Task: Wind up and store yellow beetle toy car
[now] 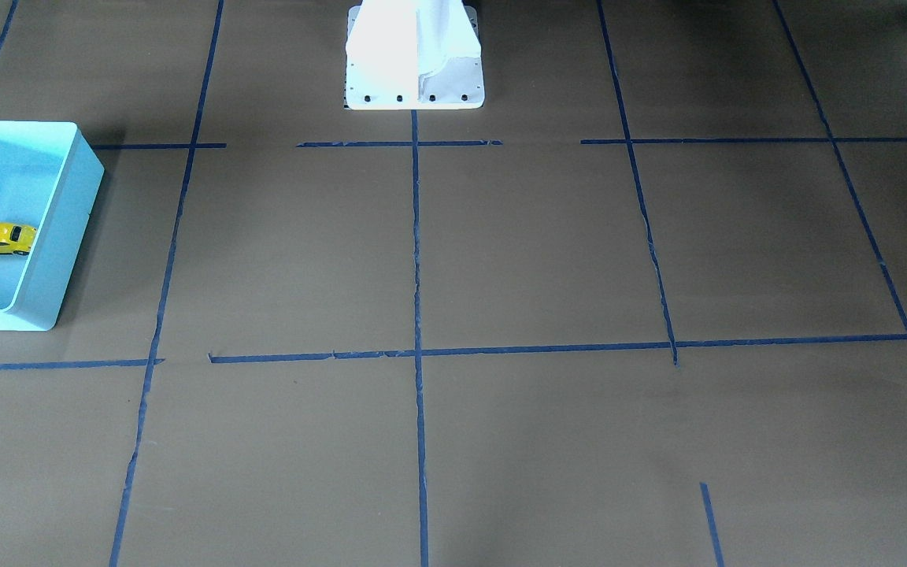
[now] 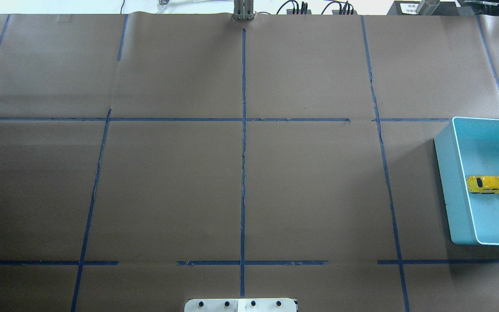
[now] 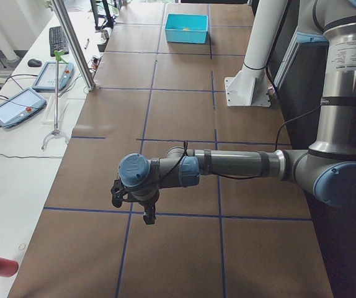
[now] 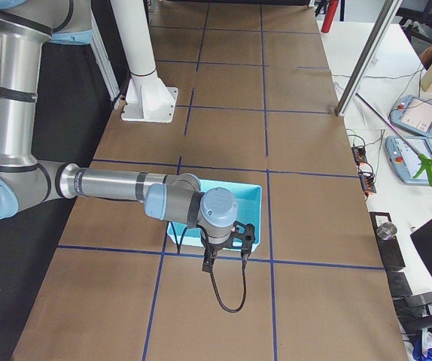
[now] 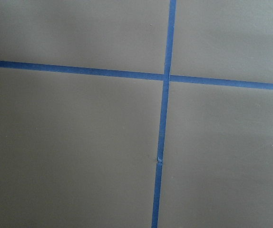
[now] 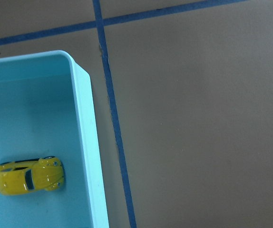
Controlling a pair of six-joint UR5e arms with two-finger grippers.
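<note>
The yellow beetle toy car (image 2: pixel 486 184) lies on the floor of the light blue bin (image 2: pixel 448 173) at the table's right end. It also shows in the front view (image 1: pixel 0 239) and in the right wrist view (image 6: pixel 28 175). The bin also shows in the front view (image 1: pixel 68 228) and the right wrist view (image 6: pixel 86 142). My right gripper (image 4: pixel 223 258) hangs high over the bin's near edge, seen only in the right side view, and it is open. My left gripper (image 3: pixel 146 214) hovers over the table's far left end, and it is open too.
The table is covered in brown paper with a grid of blue tape lines (image 2: pixel 243 151). The white robot base (image 1: pixel 414 55) stands at the middle of the robot's side. Tablets and a keyboard lie beyond the far table edge (image 3: pixel 17 105).
</note>
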